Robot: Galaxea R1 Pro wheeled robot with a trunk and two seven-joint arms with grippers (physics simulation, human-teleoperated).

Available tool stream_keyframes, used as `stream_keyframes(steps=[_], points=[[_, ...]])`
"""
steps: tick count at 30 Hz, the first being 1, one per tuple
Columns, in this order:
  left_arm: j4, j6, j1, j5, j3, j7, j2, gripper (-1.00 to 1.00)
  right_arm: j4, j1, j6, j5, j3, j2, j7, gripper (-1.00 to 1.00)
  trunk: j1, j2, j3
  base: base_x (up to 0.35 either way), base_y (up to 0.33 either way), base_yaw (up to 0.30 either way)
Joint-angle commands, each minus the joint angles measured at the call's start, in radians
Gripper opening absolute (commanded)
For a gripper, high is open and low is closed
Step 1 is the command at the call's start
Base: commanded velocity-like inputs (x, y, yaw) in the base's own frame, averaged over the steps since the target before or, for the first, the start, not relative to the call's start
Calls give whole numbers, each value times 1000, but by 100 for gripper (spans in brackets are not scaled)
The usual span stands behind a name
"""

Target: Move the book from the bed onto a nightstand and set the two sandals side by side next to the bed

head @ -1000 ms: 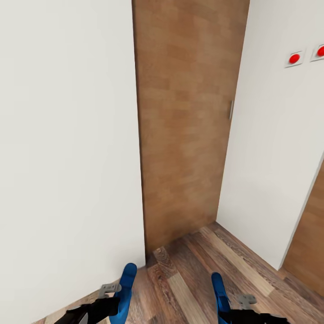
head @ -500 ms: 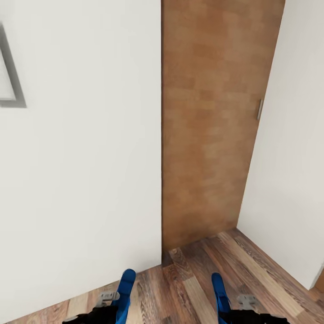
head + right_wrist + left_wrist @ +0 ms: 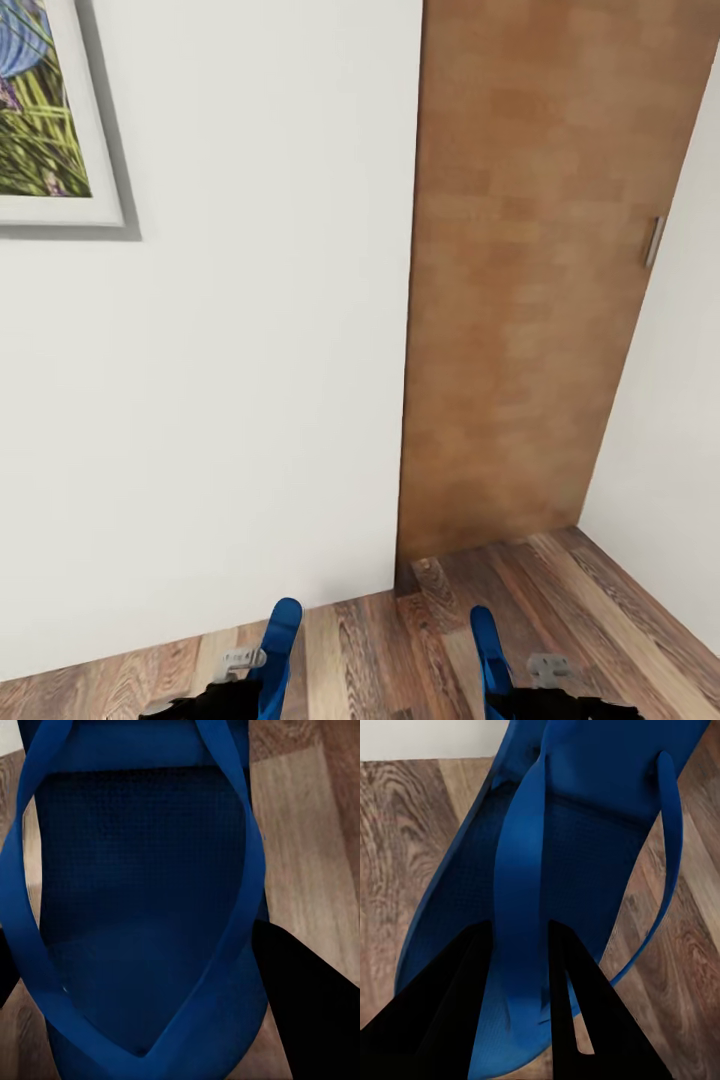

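Note:
I hold two bright blue sandals low over the wood-plank floor. In the head view, the left sandal (image 3: 279,645) sticks forward from my left gripper (image 3: 238,688), and the right sandal (image 3: 487,650) from my right gripper (image 3: 545,700). The left wrist view shows the left gripper (image 3: 520,937) shut on the strap of its sandal (image 3: 592,832), a black finger on each side. In the right wrist view the right gripper (image 3: 131,937) is shut across the right sandal (image 3: 142,870), with one black finger (image 3: 307,1005) beside the sole. The bed, book and nightstand are out of view.
A white wall (image 3: 250,350) stands close ahead, with a framed picture (image 3: 50,120) at the upper left. A brown wooden door (image 3: 540,280) with a small metal handle (image 3: 654,240) is at the right, and another white wall (image 3: 680,420) beside it. Plank floor (image 3: 400,640) lies below.
The whole head view has swung left: the door slid rightward in the picture and the framed picture came into sight. Both grippers keep the sandals in the same hold.

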State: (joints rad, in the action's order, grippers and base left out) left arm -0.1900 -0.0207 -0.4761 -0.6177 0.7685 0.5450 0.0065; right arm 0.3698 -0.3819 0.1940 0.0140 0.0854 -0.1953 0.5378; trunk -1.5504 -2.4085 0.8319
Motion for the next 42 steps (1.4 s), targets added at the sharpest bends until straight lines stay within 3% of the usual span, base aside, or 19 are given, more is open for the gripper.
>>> stream_keyframes(steps=[1,42], points=[[0,-2,-1,-10,9,4,0,-100,2,0,10,3,8,1,6,-100,0,-1,1,0,0,294],[35,-2,-1,-10,8,4,-2,-100,2,0,10,3,8,1,5,-100,0,-1,1,0,0,294]])
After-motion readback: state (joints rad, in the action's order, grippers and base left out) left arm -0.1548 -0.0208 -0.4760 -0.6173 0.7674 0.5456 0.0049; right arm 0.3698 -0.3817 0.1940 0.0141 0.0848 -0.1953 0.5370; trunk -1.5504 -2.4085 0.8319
